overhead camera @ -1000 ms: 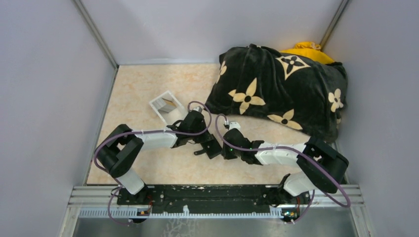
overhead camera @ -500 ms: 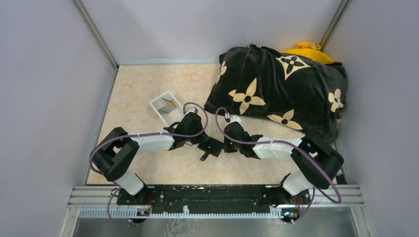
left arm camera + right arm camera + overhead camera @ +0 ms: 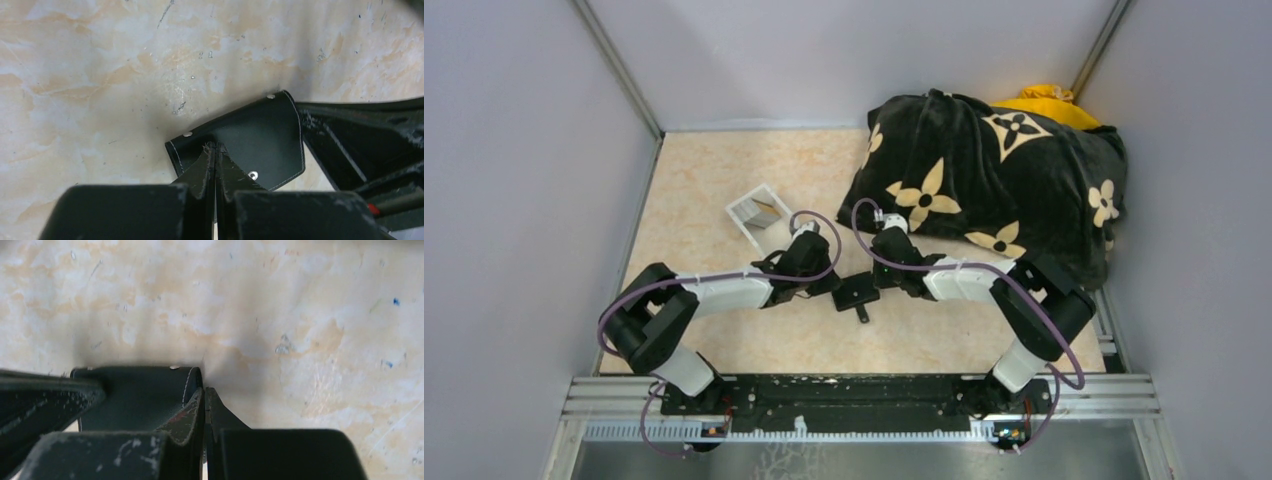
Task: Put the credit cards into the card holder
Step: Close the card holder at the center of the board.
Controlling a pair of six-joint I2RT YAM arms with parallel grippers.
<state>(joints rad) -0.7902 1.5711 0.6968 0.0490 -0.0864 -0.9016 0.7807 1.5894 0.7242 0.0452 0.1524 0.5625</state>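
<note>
The black card holder (image 3: 856, 293) is between my two grippers at the table's middle. In the left wrist view it (image 3: 260, 140) shows white stitching and metal studs and casts a shadow on the table. My left gripper (image 3: 837, 290) (image 3: 215, 145) is shut, its tips resting on the holder's top surface. My right gripper (image 3: 879, 283) (image 3: 205, 390) is shut, its tips against the holder's right edge (image 3: 140, 395). I cannot tell whether anything thin sits between the right fingers. No credit card is visible.
A pale grey tray-like box (image 3: 759, 215) stands just behind the left arm. A big black flower-patterned cushion (image 3: 994, 185) fills the back right, with something yellow (image 3: 1044, 100) behind it. Grey walls close in on three sides.
The right gripper has moved away from its arm base. The right gripper has stayed shut against the holder's right edge. The holder has turned counterclockwise with the right gripper.
</note>
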